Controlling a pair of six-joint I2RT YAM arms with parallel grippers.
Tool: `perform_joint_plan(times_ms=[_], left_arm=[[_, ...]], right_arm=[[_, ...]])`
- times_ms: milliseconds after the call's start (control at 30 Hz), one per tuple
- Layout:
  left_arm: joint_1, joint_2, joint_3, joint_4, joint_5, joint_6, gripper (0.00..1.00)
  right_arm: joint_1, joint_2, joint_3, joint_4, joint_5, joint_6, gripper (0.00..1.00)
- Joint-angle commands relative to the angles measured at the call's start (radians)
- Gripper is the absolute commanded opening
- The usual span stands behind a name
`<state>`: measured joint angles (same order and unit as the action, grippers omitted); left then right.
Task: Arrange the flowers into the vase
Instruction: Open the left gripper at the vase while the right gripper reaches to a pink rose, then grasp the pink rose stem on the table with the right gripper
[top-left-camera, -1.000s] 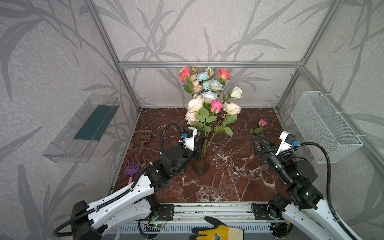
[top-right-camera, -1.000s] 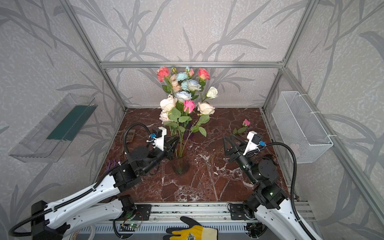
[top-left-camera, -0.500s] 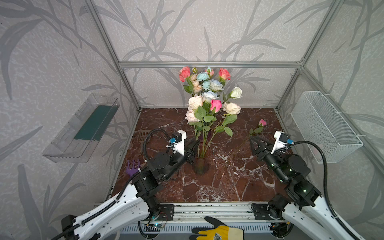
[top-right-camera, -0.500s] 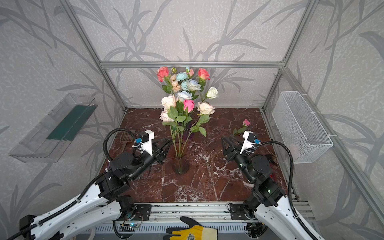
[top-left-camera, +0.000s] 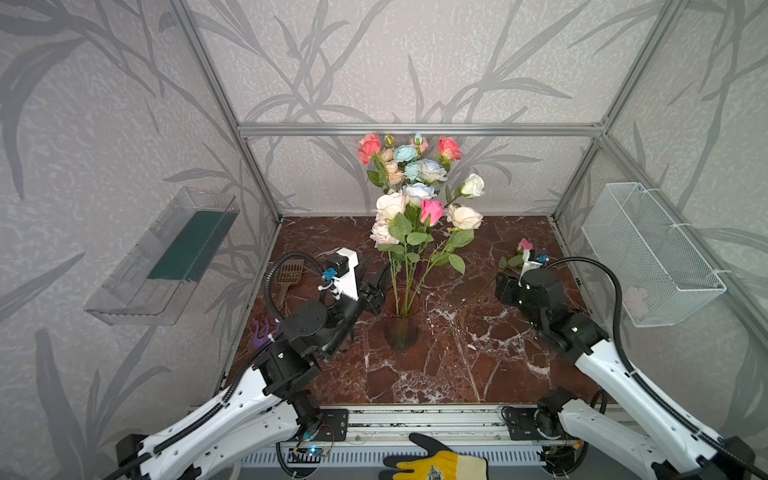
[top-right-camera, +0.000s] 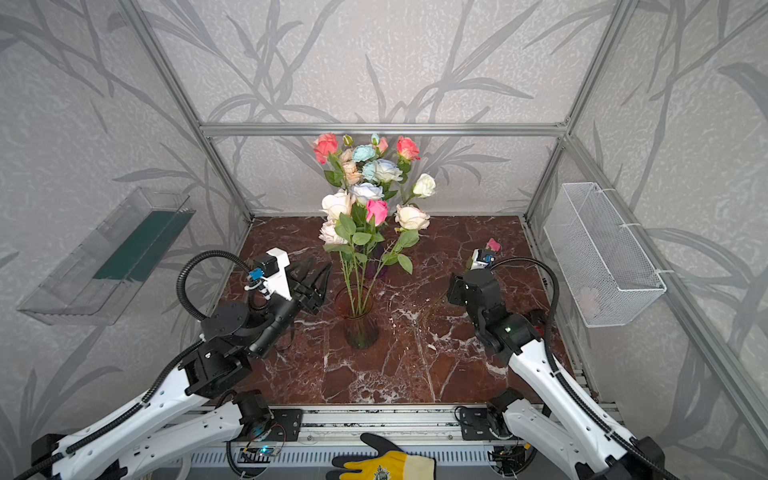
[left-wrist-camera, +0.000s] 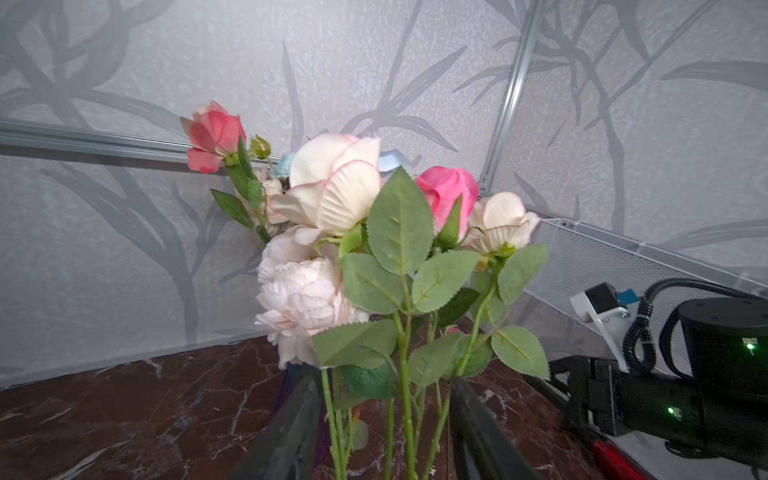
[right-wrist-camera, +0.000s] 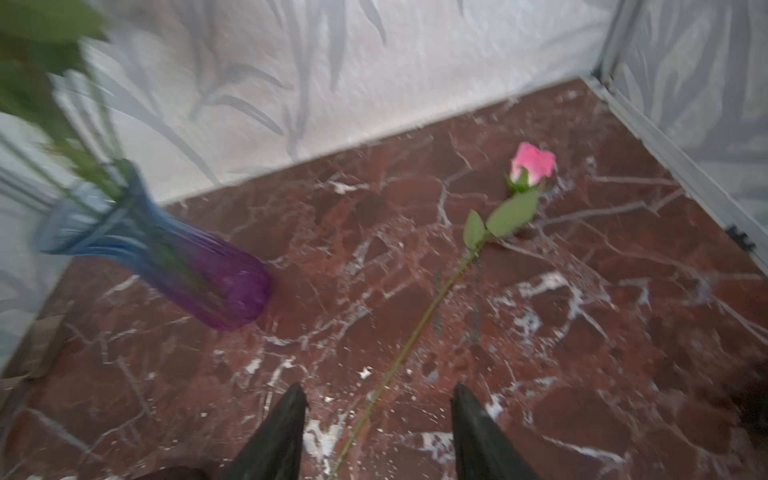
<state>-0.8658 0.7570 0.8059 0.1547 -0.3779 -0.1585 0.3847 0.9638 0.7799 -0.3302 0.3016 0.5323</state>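
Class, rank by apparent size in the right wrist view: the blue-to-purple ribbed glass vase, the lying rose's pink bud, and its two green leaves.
1. Blue-to-purple glass vase.
2. Pink bud and larger green leaf: about alike.
3. Smaller green leaf.

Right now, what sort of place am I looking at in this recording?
Probably a staged robot test cell, not a real room: an aluminium frame holds leaf-patterned wall panels around a marble-look floor, and a rail at its front carries the left arm and right arm.

Open floor (top-left-camera: 415, 374) around lying rose (right-wrist-camera: 512, 212); vase (top-left-camera: 400, 328) stands apart
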Motion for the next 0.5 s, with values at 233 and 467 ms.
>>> perform_joint_plan(times_ms=[233,467], left_arm=[[0.093,0.072,0.004,0.049,-0.068,-0.033,0.54],[0.128,0.034,-0.025,0.008,-0.015,-0.104,0.54]], right_arm=[[-0.178,0.447,0.204,-0.063,-0.063,-0.021,0.50],[-0.223,0.806,0.474,-0.207,-0.112,-0.026,0.39]])
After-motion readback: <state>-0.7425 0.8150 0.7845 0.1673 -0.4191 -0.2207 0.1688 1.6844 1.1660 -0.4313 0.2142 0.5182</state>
